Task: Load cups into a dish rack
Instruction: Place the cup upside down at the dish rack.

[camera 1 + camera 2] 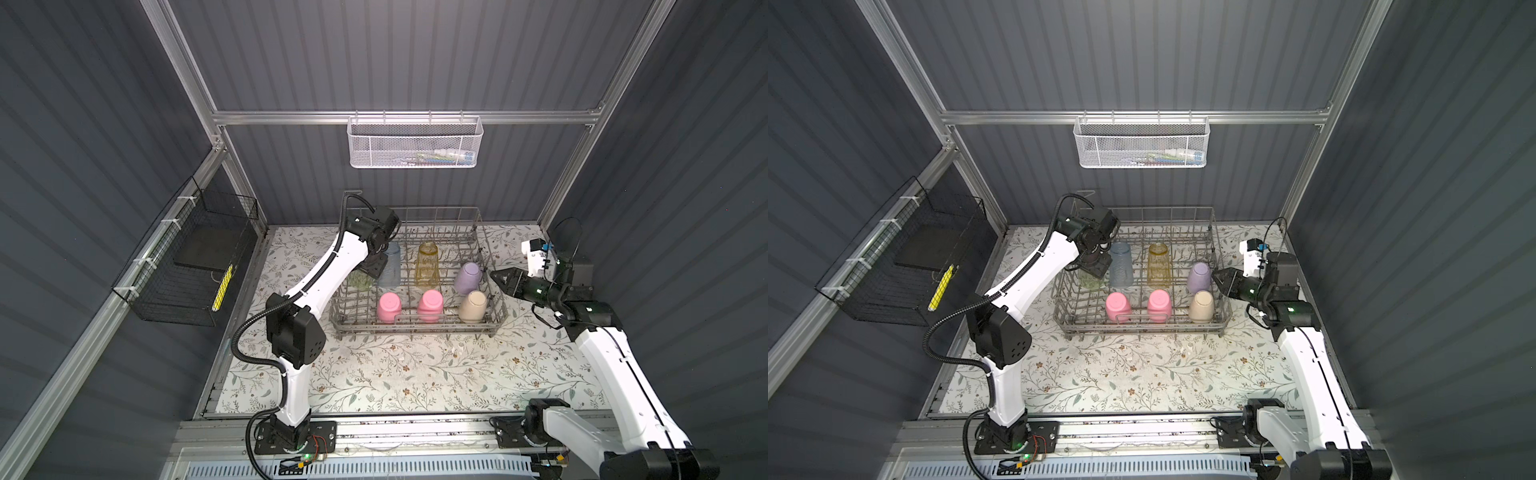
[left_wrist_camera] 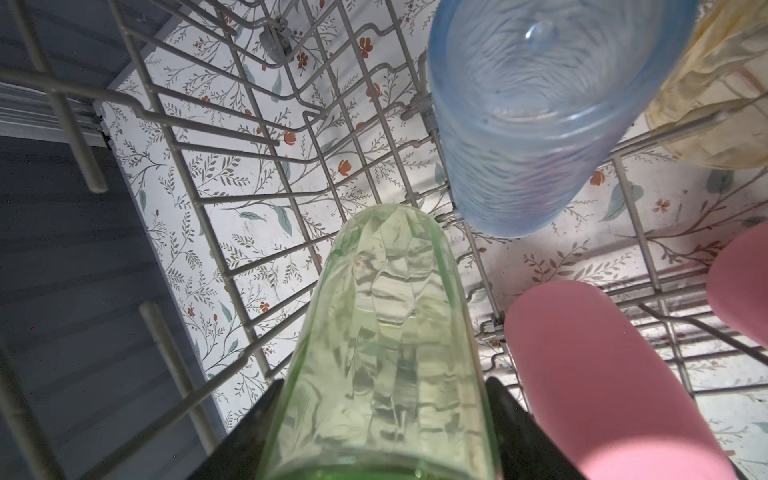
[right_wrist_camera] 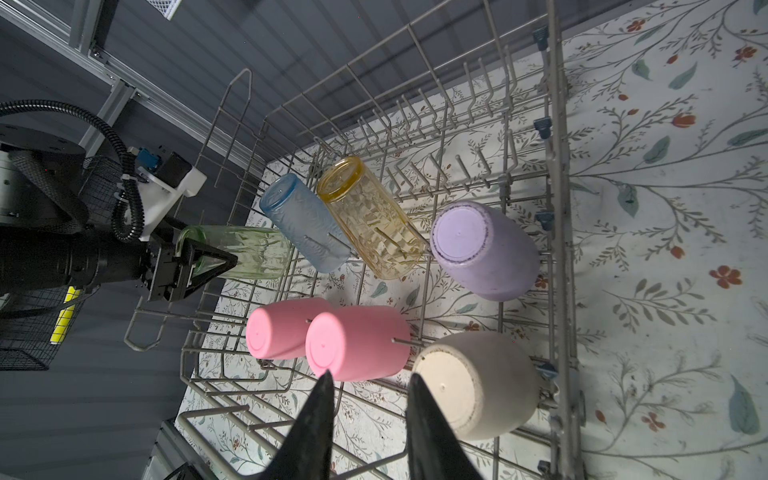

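In a top view, the left gripper (image 1: 372,271) is pinching the green cup (image 1: 360,281) at the rack's (image 1: 415,329) left end, just beside the blue cup (image 1: 390,266). Six cups are leaning base-up on tines. In the left wrist view, the fingers (image 2: 253,432) are clamping its ribbed wall. In the right wrist view, the right gripper (image 3: 370,376) is hovering part-spread and empty by the rack's right side. The green cup is probably light, stiff and slick, so gripping across the ribs seems safest.

1. The grey wire dish rack (image 1: 419,322) is seen standing level.
2. Blue cup (image 1: 390,266), amber cup (image 1: 427,264) and lavender cup (image 1: 468,277) are propped bottom-up along the back.
3. Pink cup (image 1: 389,307), second pink cup (image 1: 430,306) and beige cup (image 1: 473,306) are inverted in front.
4. Green cup (image 3: 253,249) is gripped, tilted, by the left gripper (image 2: 384,382) beside the blue.
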